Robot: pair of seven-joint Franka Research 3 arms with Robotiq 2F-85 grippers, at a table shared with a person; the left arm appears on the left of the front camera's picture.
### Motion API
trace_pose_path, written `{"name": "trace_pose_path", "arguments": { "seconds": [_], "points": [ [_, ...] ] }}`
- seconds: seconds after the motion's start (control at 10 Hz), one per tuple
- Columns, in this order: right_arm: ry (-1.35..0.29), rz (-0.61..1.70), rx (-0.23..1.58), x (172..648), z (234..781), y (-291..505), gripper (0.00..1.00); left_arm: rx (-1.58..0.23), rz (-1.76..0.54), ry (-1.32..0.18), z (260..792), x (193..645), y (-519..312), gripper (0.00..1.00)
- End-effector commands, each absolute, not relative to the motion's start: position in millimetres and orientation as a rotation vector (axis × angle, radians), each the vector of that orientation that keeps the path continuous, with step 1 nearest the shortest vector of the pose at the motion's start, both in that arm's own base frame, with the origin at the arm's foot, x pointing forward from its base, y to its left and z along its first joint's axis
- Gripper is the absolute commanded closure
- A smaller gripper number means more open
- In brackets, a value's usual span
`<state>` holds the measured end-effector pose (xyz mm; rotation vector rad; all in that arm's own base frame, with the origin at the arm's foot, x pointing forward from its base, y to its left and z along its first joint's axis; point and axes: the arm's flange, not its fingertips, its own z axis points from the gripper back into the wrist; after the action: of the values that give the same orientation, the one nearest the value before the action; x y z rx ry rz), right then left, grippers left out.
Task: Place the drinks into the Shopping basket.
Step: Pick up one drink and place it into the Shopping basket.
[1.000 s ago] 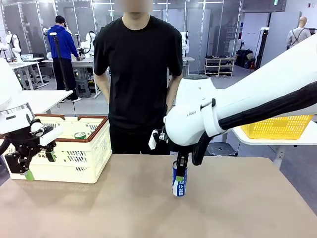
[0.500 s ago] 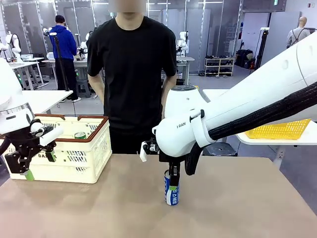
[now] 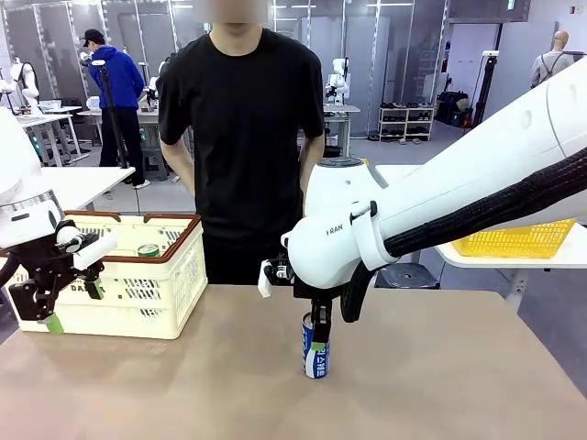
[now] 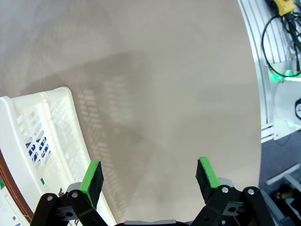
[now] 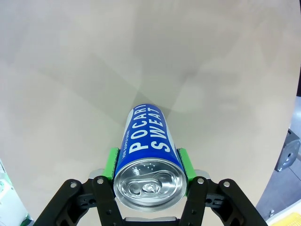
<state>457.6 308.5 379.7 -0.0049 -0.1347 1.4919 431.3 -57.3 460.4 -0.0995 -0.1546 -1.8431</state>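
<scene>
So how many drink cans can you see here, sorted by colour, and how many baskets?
Blue and white slim metal cans: 1, held by the right gripper
Green-topped metal cans: 1, in the cream basket
Cream lattice plastic baskets: 1
Yellow mesh baskets: 1
Total: 4

The left gripper (image 3: pixel 69 302) is covering part of the lettering on the Shopping basket (image 3: pixel 174 275). The right gripper (image 3: pixel 318 332) is hiding the blue can's (image 3: pixel 315 353) top; the green can (image 3: pixel 148 249) is showing just its rim.
</scene>
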Motion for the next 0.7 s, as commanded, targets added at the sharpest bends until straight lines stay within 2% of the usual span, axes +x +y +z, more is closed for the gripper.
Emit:
{"name": "trace_pose_path", "arguments": {
  "seconds": [0.0, 0.6],
  "points": [
    [-0.186, 1.516, 0.034, 461.0, 383.6, 307.5, 0.65, -0.095, -1.832, -0.133, 461.6, 429.4, -58.4, 0.00],
    [-0.196, 1.512, 0.080, 465.8, 379.4, 310.5, 0.65, -0.095, -1.832, -0.133, 461.6, 429.4, -58.4, 0.00]
  ]
}}
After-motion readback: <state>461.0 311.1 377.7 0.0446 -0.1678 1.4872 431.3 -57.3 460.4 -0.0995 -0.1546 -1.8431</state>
